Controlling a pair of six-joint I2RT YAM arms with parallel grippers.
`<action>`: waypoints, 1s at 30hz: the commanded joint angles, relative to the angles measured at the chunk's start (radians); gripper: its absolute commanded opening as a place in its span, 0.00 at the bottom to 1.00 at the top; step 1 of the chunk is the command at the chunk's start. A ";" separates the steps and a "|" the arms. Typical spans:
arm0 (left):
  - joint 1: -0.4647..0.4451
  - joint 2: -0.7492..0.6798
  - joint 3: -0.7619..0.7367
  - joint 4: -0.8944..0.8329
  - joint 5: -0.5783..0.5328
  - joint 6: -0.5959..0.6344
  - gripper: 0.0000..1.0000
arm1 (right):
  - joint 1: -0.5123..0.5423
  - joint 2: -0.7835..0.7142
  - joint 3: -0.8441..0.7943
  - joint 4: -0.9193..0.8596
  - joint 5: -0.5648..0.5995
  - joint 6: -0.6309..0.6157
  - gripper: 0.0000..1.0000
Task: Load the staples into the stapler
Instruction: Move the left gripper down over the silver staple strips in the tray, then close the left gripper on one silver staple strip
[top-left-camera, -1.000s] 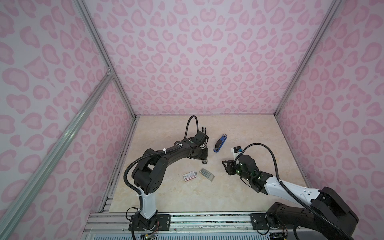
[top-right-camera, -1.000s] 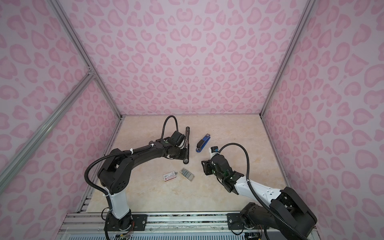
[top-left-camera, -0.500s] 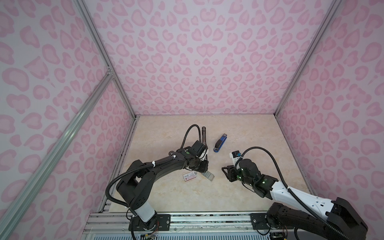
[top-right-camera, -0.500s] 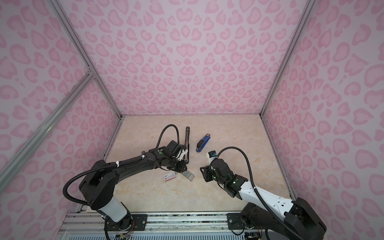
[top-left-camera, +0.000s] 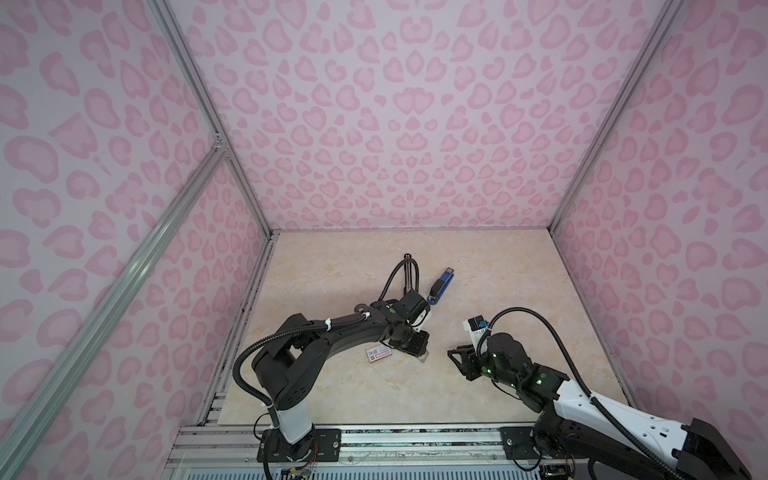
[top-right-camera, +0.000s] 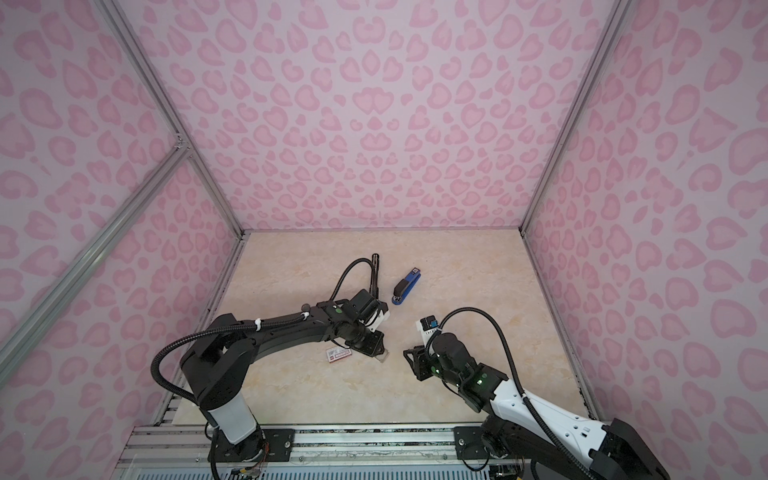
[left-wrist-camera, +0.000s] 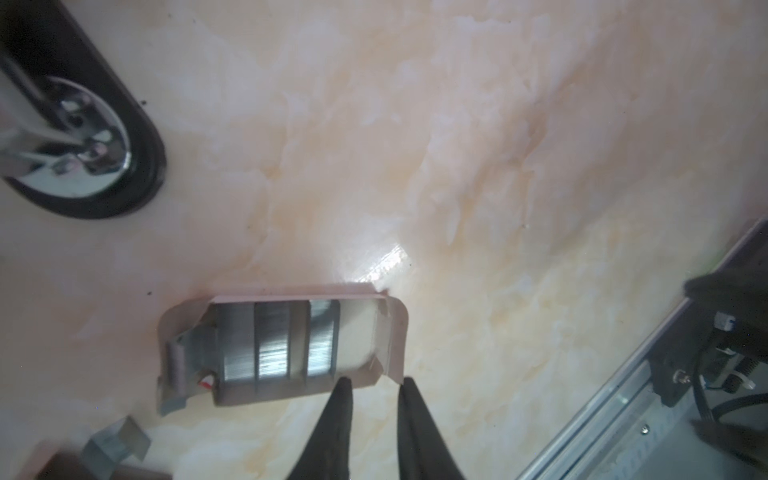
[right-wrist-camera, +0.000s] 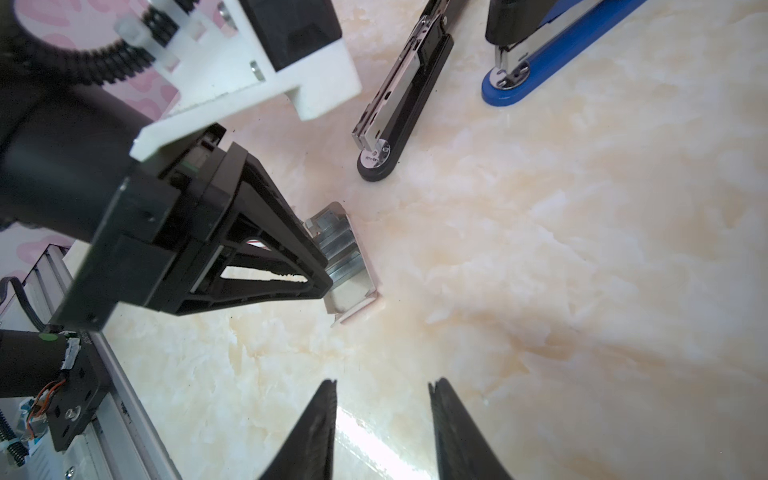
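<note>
Left wrist view shows the staples not yet loaded, lying in their open tray on the table, with the left gripper narrowly parted at its rim holding nothing, the right gripper apart and empty, the black stapler open nearby.

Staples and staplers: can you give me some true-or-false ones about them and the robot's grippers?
1. The staples lie in a little open paper tray. True.
2. The right gripper holds the blue stapler. False: that stapler lies on the table, and the gripper is open and empty.
3. The black stapler lies beside the blue one. True.
4. The left gripper is far from the staples. False: it is right at the edge of their tray.
</note>
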 joint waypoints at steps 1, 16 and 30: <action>-0.002 0.015 0.014 -0.018 -0.018 0.006 0.22 | 0.001 -0.005 -0.011 0.013 0.020 0.005 0.40; -0.010 0.087 0.059 -0.049 -0.062 0.030 0.25 | 0.001 -0.069 -0.047 0.030 0.053 0.024 0.40; -0.025 0.064 0.067 -0.068 -0.068 0.035 0.25 | 0.000 -0.088 -0.049 0.018 0.076 0.025 0.40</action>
